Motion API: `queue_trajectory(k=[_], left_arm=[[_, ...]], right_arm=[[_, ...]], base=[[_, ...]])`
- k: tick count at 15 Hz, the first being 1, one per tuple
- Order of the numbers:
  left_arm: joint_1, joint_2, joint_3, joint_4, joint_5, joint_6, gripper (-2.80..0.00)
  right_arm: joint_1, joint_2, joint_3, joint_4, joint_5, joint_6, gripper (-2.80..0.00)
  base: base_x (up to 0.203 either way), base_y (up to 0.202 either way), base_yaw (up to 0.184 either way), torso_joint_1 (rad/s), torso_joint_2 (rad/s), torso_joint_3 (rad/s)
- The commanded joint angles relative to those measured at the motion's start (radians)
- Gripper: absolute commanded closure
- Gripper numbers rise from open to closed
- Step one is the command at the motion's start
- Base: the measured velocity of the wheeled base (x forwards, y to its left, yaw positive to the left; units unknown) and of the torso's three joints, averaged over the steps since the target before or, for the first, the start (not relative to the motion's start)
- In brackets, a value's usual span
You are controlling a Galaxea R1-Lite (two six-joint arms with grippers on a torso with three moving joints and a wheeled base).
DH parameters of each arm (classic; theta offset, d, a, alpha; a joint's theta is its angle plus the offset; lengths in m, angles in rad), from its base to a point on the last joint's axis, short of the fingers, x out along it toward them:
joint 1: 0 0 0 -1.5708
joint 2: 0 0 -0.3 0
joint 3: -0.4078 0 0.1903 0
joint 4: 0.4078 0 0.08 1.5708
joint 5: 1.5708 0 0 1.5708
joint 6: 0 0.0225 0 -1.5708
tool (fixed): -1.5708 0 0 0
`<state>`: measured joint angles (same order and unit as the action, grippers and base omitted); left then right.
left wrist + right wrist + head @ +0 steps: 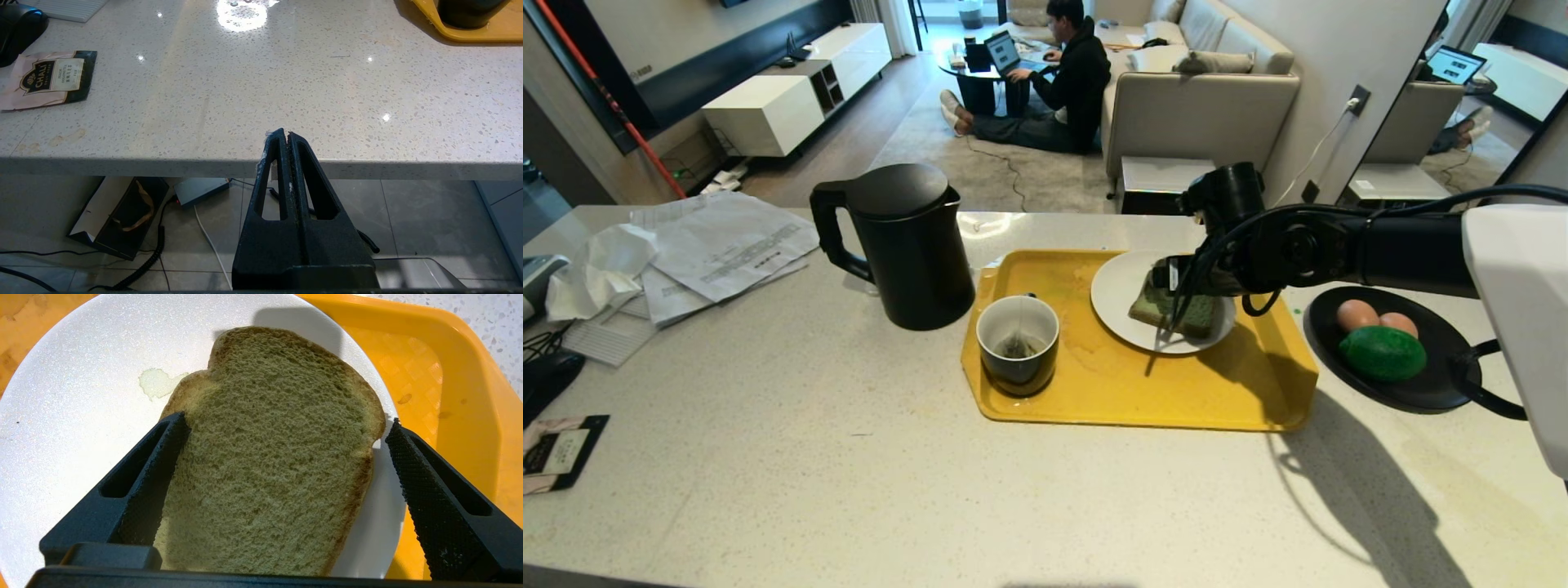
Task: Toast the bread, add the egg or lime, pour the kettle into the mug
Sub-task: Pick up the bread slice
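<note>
The right gripper (286,428) stands spread wide, its knurled black fingers (412,465) straddling the spongy pale green bread slice (269,457) lying flat on the round white plate (73,400). The plate sits on the yellow plastic tray (1143,392) beside a dark glossy mug (1018,343). The left gripper (285,136) hangs pinched together at the speckled stone counter's (261,94) edge.

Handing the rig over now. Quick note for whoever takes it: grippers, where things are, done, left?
Right gripper: open, over the bread, one finger beside each edge, not gripping.
Left gripper: shut, parked at the counter edge.
Bread lies on the white plate on the yellow tray.
Mug on the tray holds a teabag; kettle stands left of the tray.
Eggs and lime sit on the black plate.
Left: topping, pouring.
</note>
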<state>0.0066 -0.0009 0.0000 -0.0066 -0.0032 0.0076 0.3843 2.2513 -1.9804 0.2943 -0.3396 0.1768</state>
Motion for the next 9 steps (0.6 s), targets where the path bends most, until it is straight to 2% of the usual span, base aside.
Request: queue_trajectory(k=[1, 9], left_arm=[[0.0, -0.001, 0.0, 0.0, 0.0, 0.0, 0.0], [0.0, -0.001, 0.0, -0.001, 0.0, 0.0, 0.0]], right_arm=[[0.001, 0.012, -0.001, -0.027, -0.002, -0.003, -2.8], [-0.005, 0.031, 0.0, -0.047, -0.003, -0.01, -2.8]], base=[[0.0, 0.0, 0.0, 0.0, 0.0, 0.0], [0.0, 0.0, 0.0, 0.0, 0.0, 0.0]])
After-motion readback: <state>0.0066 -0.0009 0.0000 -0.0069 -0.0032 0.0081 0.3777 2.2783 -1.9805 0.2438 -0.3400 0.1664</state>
